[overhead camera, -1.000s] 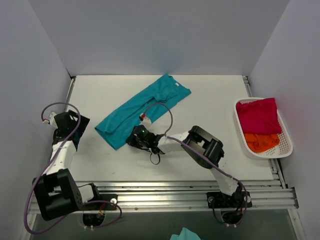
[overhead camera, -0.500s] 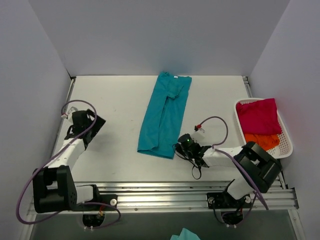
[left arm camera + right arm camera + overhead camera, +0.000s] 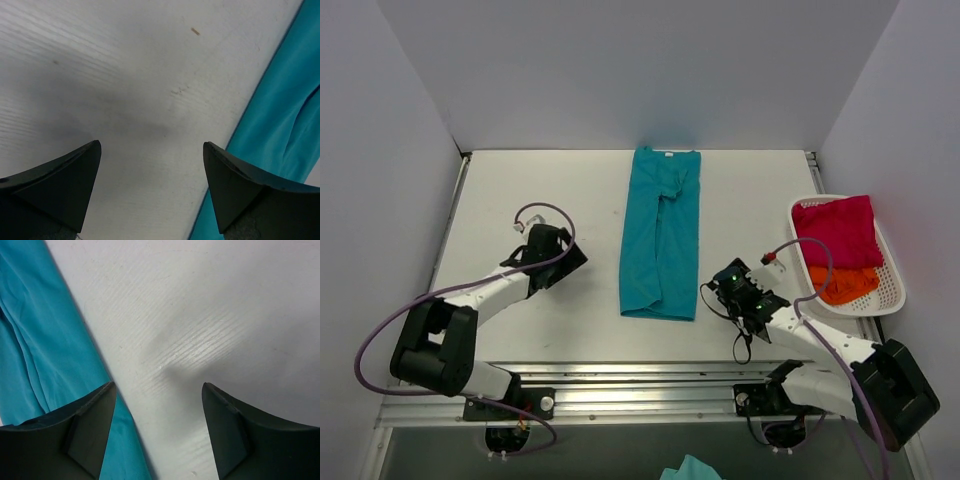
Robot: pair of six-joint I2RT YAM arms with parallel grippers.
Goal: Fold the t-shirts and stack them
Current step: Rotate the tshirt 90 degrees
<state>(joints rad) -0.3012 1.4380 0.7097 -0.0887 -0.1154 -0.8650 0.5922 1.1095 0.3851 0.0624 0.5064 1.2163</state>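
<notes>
The teal t-shirt [image 3: 662, 235] lies on the table as a long narrow strip, folded lengthwise, its collar at the far edge and its hem toward me. My left gripper [image 3: 566, 258] is open and empty, low over bare table left of the strip. In the left wrist view the teal cloth [image 3: 280, 125] lies just right of that gripper [image 3: 151, 145]. My right gripper [image 3: 720, 284] is open, beside the strip's near right corner. In the right wrist view the teal edge [image 3: 45, 340] runs under the left finger of that gripper [image 3: 158, 385], with nothing held. The crimson t-shirt [image 3: 835, 230] and the orange t-shirt [image 3: 842, 283] lie in the basket.
A white slotted basket [image 3: 895, 297] stands at the table's right edge. White table top [image 3: 520, 190] shows on both sides of the strip. Grey walls close in the back and sides, and a metal rail runs along the near edge by the arm bases.
The right gripper swung the teal shirt's near end rightward until the strip lay straight, then opened and let go. The left arm moved right, closer to the shirt.
</notes>
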